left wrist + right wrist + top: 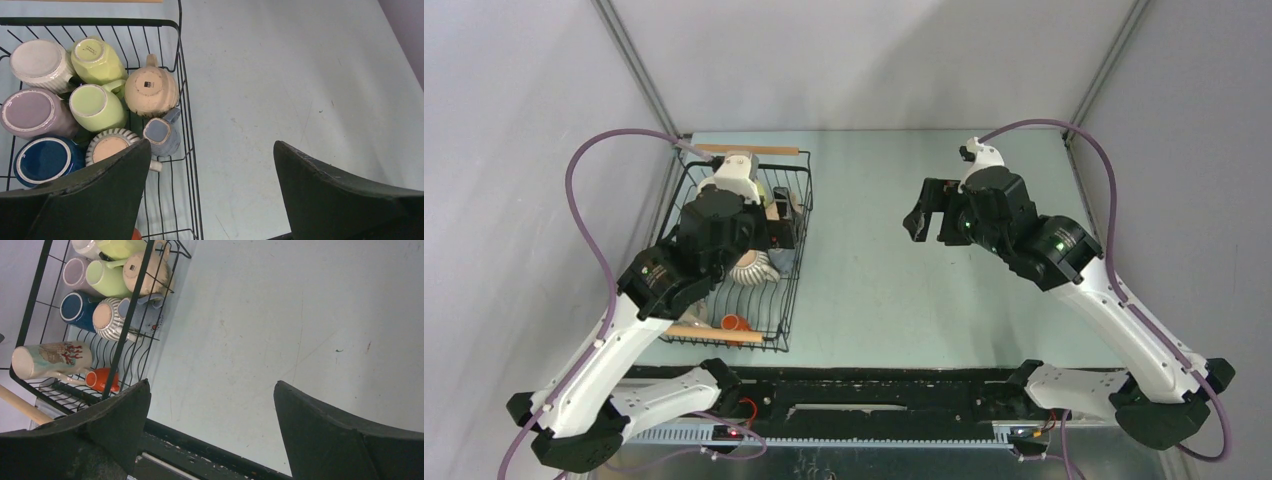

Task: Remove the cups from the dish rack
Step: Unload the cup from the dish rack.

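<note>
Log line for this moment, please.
left end effector: open, above dish rack | right end effector: open, above table | cups: in rack, none held

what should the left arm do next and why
Probably lower the left gripper toward the grey-blue cup at the table-side wall of the dish rack. Its jaws stand open and empty above the rack, all cups in view sit inside, and that one lies nearest the gap between the jaws.
</note>
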Controlling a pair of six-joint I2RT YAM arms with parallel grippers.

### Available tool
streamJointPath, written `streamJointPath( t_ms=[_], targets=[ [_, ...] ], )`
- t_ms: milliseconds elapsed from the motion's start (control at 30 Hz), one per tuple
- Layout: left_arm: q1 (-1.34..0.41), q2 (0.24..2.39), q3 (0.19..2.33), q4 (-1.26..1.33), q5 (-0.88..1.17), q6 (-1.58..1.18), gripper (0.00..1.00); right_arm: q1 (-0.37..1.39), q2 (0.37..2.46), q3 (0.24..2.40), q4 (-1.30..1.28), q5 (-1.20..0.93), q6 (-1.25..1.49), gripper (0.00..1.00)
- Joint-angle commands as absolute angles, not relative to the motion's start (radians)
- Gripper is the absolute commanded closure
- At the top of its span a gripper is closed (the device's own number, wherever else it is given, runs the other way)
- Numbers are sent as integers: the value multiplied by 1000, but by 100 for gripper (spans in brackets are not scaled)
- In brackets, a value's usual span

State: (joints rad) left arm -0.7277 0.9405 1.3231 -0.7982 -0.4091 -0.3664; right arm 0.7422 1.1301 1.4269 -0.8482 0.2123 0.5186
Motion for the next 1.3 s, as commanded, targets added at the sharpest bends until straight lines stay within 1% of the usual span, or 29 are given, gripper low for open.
streamJointPath(
  t_ms=[0, 533, 800, 1100, 1267],
  targets=[
    [-721, 926, 1335, -790, -438, -374, 0, 750, 1138, 1427, -824, 229, 507, 0],
    [-683, 898, 1319, -850, -526, -396, 0, 756, 1164, 1425, -823, 226, 503, 0],
    [-544, 856, 1254, -925, -529, -470, 0, 765, 1193, 1415, -817, 211, 498, 0],
    [-402, 841, 1145, -968, -443, -511, 0, 793, 1230, 1405, -803, 202, 487, 0],
    [-350, 836, 1101, -982, -430, -529, 0, 804, 1255, 1391, -795, 188, 486, 0]
  ],
)
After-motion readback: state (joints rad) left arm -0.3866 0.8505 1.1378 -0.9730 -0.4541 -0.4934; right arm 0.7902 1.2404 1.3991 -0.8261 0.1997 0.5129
